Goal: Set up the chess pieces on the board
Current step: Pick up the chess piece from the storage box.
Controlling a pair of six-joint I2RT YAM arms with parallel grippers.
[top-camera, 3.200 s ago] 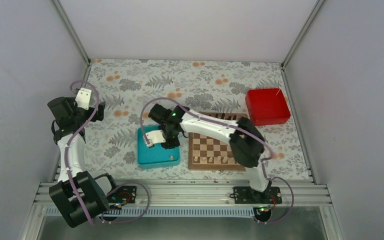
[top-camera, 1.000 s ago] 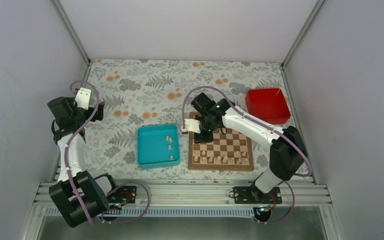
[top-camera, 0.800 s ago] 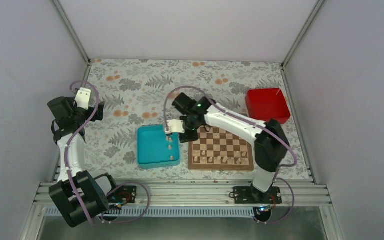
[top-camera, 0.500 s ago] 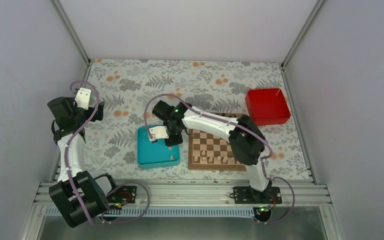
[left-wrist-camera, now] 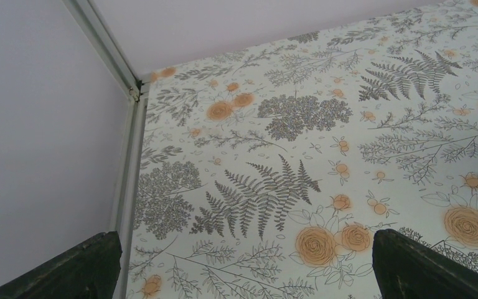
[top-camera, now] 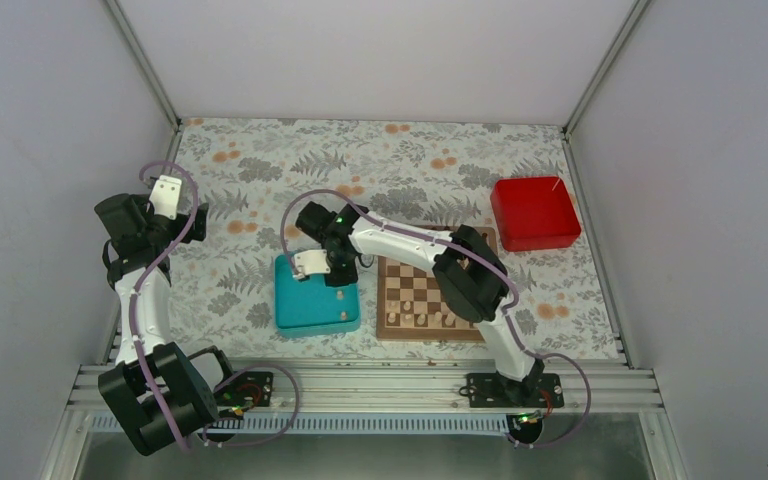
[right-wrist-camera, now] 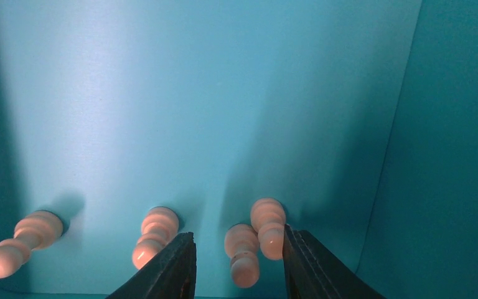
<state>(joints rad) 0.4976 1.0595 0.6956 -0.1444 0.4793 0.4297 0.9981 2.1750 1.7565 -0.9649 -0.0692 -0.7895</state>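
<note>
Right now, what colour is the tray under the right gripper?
Teal tray, clearest in the right wrist view.

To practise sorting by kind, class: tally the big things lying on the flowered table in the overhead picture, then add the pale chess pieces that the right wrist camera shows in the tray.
Chessboard: 1
Teal tray: 1
Red box: 1
Pale chess pieces in the tray, right wrist view: 4
Total: 7
</note>
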